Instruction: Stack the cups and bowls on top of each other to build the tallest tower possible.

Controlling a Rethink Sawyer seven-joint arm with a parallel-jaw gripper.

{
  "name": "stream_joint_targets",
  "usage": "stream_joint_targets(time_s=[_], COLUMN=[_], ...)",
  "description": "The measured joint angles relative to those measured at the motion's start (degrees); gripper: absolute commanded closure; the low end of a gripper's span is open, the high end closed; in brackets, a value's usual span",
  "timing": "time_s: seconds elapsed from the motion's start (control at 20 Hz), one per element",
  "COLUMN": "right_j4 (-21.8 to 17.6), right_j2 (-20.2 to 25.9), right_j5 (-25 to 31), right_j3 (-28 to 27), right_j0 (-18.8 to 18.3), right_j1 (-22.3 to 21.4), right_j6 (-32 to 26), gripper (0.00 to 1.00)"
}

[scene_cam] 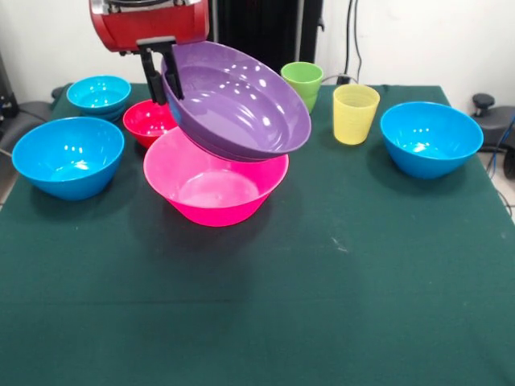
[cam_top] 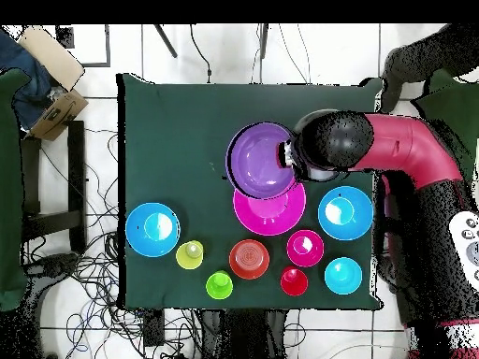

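Observation:
My gripper is shut on the rim of the wide purple bowl and holds it tilted just above the large pink bowl. From overhead the gripper is at the purple bowl's right rim, and the purple bowl overlaps the pink bowl. Blue bowls stand at the left and right. The cyan bowl, the magenta-red bowl, the green cup and the yellow cup stand at the back. The orange bowl and the red cup show only from overhead.
The table carries a dark green cloth, with open room across its near half in the front view. The red arm reaches in from the right in the overhead view. Cables and boxes lie off the table.

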Motion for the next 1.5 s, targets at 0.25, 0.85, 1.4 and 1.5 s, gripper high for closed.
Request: stream_joint_targets(time_s=[0.25, 0.85, 1.4, 1.5], right_j4=[-1.71, -2.83, -3.1, -3.2], right_j2=[0.26, 1.21, 2.72, 3.2], right_j5=[-0.01, -0.25, -0.25, -0.25], right_j3=[0.42, 2.03, 3.02, 3.02], right_j0=[0.0, -0.68, -2.33, -2.67], right_j1=[0.86, 2.31, 2.3, 2.31], right_j6=[0.0, 0.0, 0.0, 0.0], gripper=[1.0, 1.0, 1.0, 1.0])
